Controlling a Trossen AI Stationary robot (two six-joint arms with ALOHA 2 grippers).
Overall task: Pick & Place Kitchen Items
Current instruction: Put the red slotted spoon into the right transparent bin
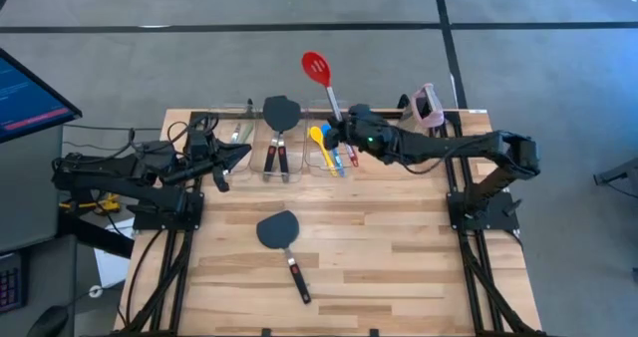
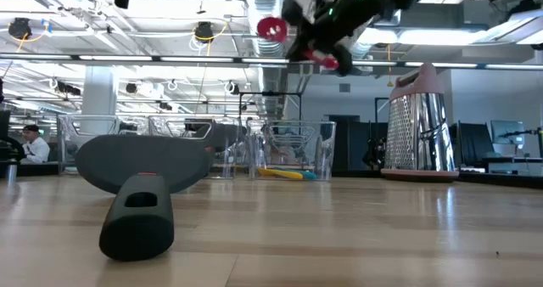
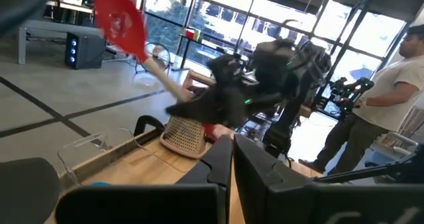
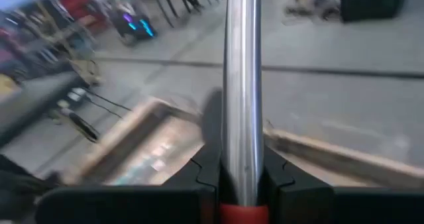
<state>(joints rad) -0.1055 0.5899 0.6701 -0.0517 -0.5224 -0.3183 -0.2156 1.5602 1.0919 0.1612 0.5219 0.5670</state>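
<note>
In the right wrist view the slotted spoon point(image 4: 242, 85) shows only its silvery shaft and a bit of its red handle; its head is cut off by the picture's edge. In the low view the right gripper point(image 2: 327, 45) is a blur. The bins' point(image 1: 242, 138) thin contents are too small to tell apart.

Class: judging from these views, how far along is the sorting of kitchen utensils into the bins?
Done: two spatulas and the yellow and blue spoons sit in the bins. In hand: right gripper holds the red slotted spoon aloft. Left: one spatula on the table; left gripper is shut, empty.
</note>
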